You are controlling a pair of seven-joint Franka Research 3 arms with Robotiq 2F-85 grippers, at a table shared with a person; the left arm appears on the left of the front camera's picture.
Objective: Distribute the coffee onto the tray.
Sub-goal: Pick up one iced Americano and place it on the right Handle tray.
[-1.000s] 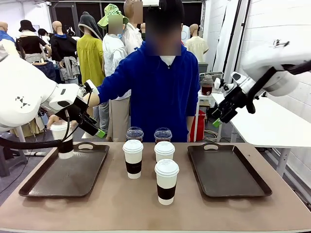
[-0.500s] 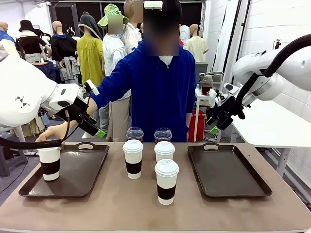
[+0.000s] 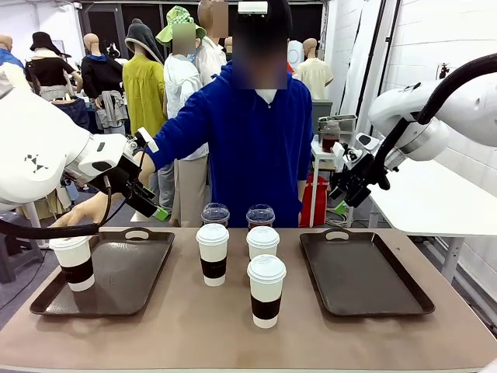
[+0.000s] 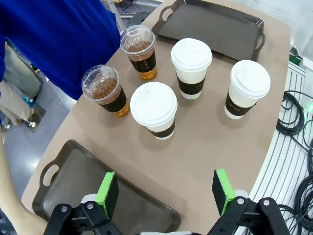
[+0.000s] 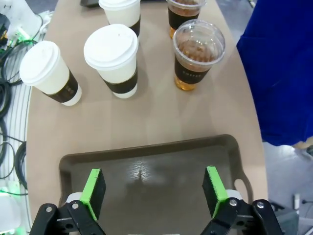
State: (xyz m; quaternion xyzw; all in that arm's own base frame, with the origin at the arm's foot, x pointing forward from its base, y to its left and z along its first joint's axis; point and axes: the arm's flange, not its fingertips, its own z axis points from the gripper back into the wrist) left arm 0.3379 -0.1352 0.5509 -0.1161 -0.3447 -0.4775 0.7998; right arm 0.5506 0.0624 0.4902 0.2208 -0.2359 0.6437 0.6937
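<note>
- front view: the left gripper (image 3: 153,207) hangs in the air above the back edge of the left tray (image 3: 147,237). well below its jaws and off to their outer side, a paper cup (image 3: 72,264) stands on that tray's corner. a person's hand (image 3: 78,220) is right over the lid, can't tell if it's touching. the right gripper (image 3: 342,200) hovers high, up and back from the bare right tray (image 3: 365,307). three more paper cups (image 3: 212,254) and two clear cups (image 3: 215,214) sit on the tabletop (image 3: 178,326), low and inward of both sets of jaws. jaw gap isn't readable from this angle.
- left wrist view: jaws spread wide, nothing between them. the left tray lies under one jaw and its corner reaches into the gap, with bare tabletop under the rest of the gap. all five loose cups are bunched ahead, and one paper cup (image 4: 154,110) sits closest, dead ahead.
- right wrist view: jaws wide open and empty too. the right tray (image 5: 146,171) is straight below the gap, cups just beyond its far edge.
- my take on doing it well: take the nearest paper cup first, come in low with a jaw on each side of the brown sleeve, and squeeze gently so the lid doesn't pop. keep it upright, mind the tightly packed neighbours, and steer clear of that hand.
</note>
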